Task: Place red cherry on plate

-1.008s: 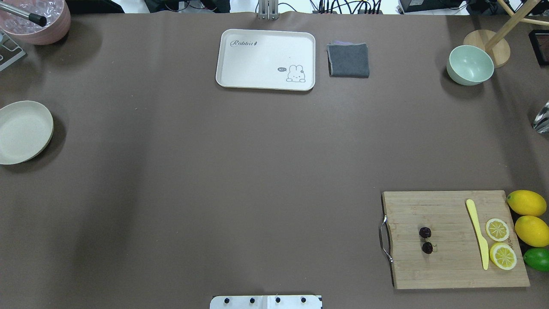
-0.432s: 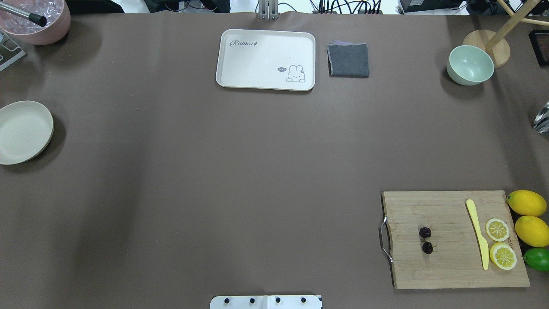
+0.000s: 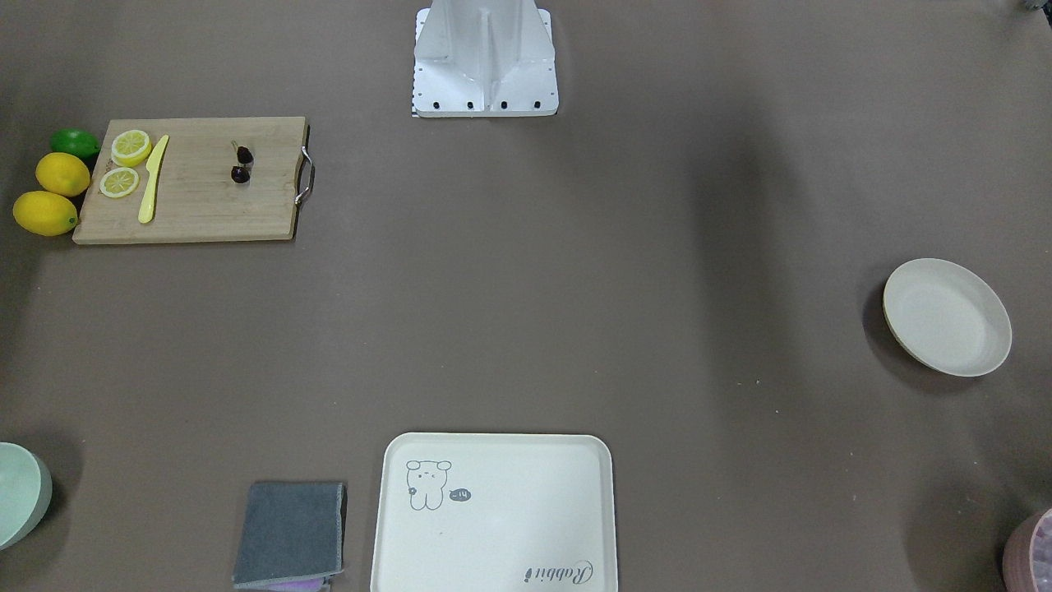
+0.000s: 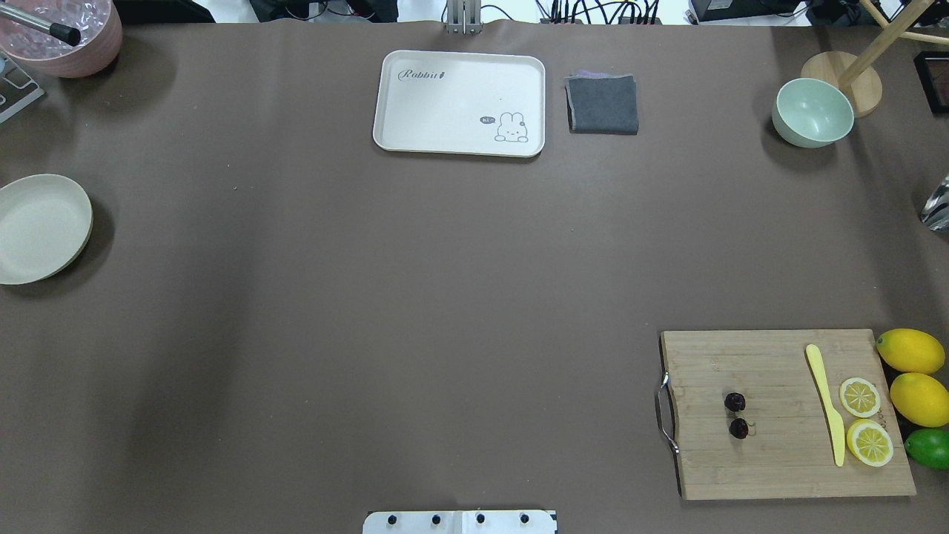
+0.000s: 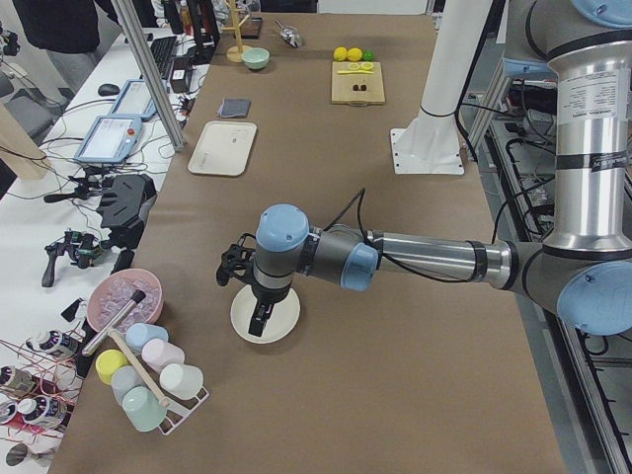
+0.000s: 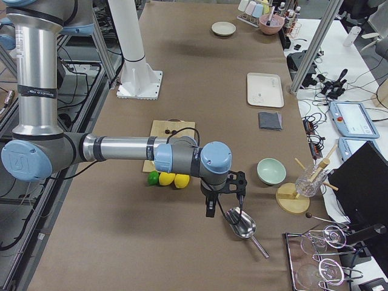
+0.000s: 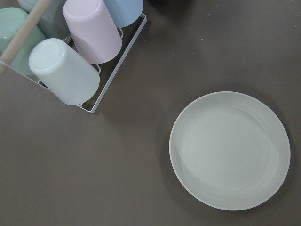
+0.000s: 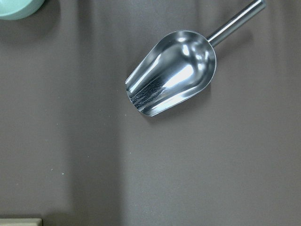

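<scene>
Two tiny dark cherries joined by a stem, the red cherry (image 4: 735, 401) (image 3: 240, 174), lie on a wooden cutting board (image 4: 778, 467) at the near right of the table. The round cream plate (image 4: 37, 230) (image 3: 945, 316) (image 7: 230, 150) sits bare at the table's left edge. My left gripper (image 5: 259, 321) hangs just over the plate (image 5: 286, 318) and shows only in the exterior left view, so I cannot tell its state. My right gripper (image 6: 210, 209) hovers beside a metal scoop (image 8: 171, 73), far from the cherry; I cannot tell its state either.
On the board lie a yellow knife (image 4: 825, 400) and lemon slices (image 4: 860, 397), with lemons (image 4: 910, 350) and a lime (image 4: 930, 447) beside it. A rabbit tray (image 4: 460, 102), grey cloth (image 4: 602, 104), green bowl (image 4: 812, 111) and pink bowl (image 4: 63, 33) stand along the far side. A cup rack (image 7: 70, 52) is near the plate.
</scene>
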